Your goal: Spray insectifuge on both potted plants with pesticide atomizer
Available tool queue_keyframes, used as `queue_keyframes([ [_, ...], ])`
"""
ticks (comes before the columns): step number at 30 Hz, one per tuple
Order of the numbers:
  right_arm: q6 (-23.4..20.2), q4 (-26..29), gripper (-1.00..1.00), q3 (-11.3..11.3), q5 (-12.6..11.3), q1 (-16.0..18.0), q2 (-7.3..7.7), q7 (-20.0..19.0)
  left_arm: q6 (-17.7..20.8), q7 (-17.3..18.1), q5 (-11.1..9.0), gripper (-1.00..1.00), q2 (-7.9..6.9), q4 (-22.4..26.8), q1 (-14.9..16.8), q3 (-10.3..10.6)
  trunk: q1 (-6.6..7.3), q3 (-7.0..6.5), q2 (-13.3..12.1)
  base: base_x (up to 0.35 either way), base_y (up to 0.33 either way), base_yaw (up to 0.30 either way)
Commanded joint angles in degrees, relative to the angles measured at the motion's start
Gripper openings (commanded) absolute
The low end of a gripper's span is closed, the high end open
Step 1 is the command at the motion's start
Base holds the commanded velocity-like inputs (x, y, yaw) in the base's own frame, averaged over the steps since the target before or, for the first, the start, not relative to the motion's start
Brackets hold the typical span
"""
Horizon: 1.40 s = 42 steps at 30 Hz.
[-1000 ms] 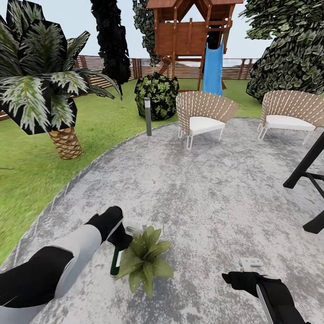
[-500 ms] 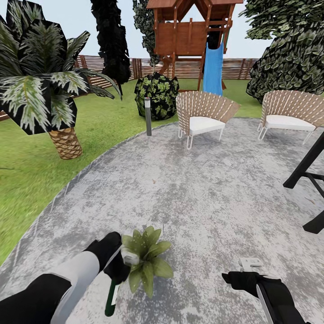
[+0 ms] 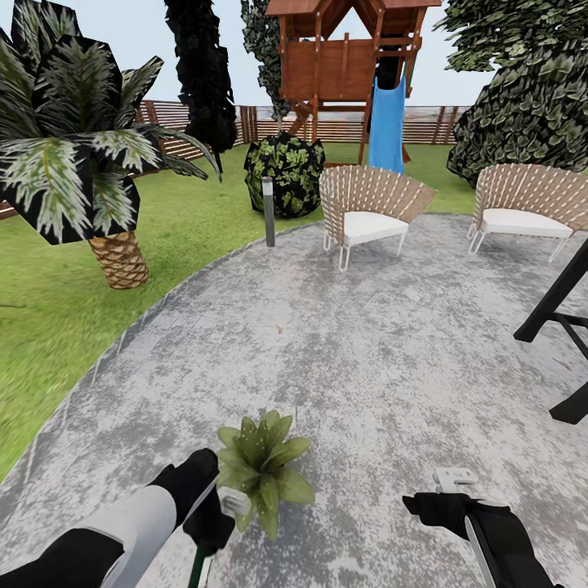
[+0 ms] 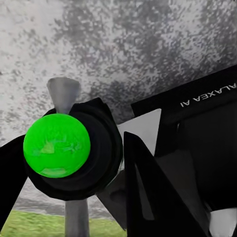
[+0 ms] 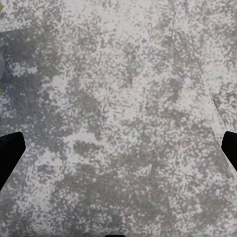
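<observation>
A: Right, left gripper first; where does it sit?
B: Low at the near left of the patio; fingers clamped on the pesticide atomizer; pale part of the gripper just touching the near-left leaves of the potted plant; dark bottle body hangs below the hand toward the near edge.
A: Left wrist view?
B: Bottle seen end-on; a bright green round face ringed in black, a grey stem beyond it, mottled paving behind, a strip of grass at one edge.
A: Right gripper?
B: Near right over bare paving, well apart from the plant; in the right wrist view two black fingertips stand wide apart at opposite edges, nothing between them.
A: Surroundings?
B: Palm on the lawn at far left; grey bollard lamp at the patio's far rim; two wicker chairs to the right of it; wooden play tower with a blue slide before the slatted fence.
</observation>
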State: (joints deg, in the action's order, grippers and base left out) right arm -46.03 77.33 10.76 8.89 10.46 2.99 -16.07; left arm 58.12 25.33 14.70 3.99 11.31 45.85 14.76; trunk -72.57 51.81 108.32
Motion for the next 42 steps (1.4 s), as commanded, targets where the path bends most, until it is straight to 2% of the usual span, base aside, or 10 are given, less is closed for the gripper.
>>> queue_keyframes([
  [1, -0.2, 0.1, 1.0, 0.1, 0.6, 0.0, -0.01, -0.5, 0.2, 0.5, 0.6, -1.0, -0.02, 0.1, 0.2, 0.0, 0.01, 0.05, 0.0, 0.0, 0.0, 0.0],
  [11, -0.3, 0.2, 1.0, 0.0, 0.7, 0.0, -0.01, -0.5, 0.2, 0.6, 0.8, -1.0, -0.03, -0.2, 10.7, 0.2, 0.01, 0.05, 0.0, 0.0, 0.0, 0.0],
  [18, -2.3, 0.2, 1.0, 0.0, 0.6, 0.0, 0.05, -0.5, 0.3, 0.6, 0.9, -1.0, 0.01, -0.5, 15.7, 0.3, 0.01, 0.05, 0.0, 0.0, 0.0, 0.0],
  [19, -2.4, 0.2, 1.0, 0.0, 0.6, 0.0, 0.07, -0.5, 0.3, 0.6, 0.9, -1.0, 0.04, -0.5, 15.5, 0.3, 0.01, 0.05, 0.0, 0.0, 0.0, 0.0],
  [20, -2.4, 0.2, 1.0, 0.0, 0.6, 0.0, 0.08, -0.5, 0.2, 0.5, 0.7, -1.0, 0.05, -0.4, 12.3, 0.2, 0.01, 0.05, 0.0, 0.0, 0.0, 0.0],
  [22, -2.4, 0.2, 1.0, 0.0, 0.6, 0.0, 0.07, -0.5, 0.2, 0.5, 0.6, -1.0, 0.03, -0.4, 10.7, 0.2, 0.01, 0.05, 0.0, 0.0, 0.0, 0.0],
  [23, -2.4, 0.2, 1.0, 0.0, 0.6, 0.0, 0.07, -0.5, 0.2, 0.5, 0.6, -1.0, -0.03, -0.4, 6.3, 0.1, 0.01, 0.05, 0.0, 0.0, 0.0, 0.0],
  [25, -2.4, 0.2, 1.0, 0.0, 0.6, 0.0, 0.05, -0.5, 0.2, 0.6, 0.6, -1.0, -0.03, -0.4, 4.7, 0.1, 0.01, 0.05, 0.0, 0.0, 0.0, 0.0],
  [34, -2.4, 0.2, 1.0, 0.0, 0.5, 0.0, 0.02, -0.5, 0.2, 0.6, 0.5, -1.0, 0.05, -0.4, 1.4, 0.0, 0.01, 0.05, 0.0, 0.0, 0.0, 0.0],
  [42, -2.4, 0.2, 1.0, 0.0, 0.6, 0.0, 0.02, -0.5, 0.2, 0.6, 0.5, -1.0, 0.05, 0.1, 1.2, 0.0, 0.01, 0.05, 0.0, 0.0, 0.0, 0.0],
])
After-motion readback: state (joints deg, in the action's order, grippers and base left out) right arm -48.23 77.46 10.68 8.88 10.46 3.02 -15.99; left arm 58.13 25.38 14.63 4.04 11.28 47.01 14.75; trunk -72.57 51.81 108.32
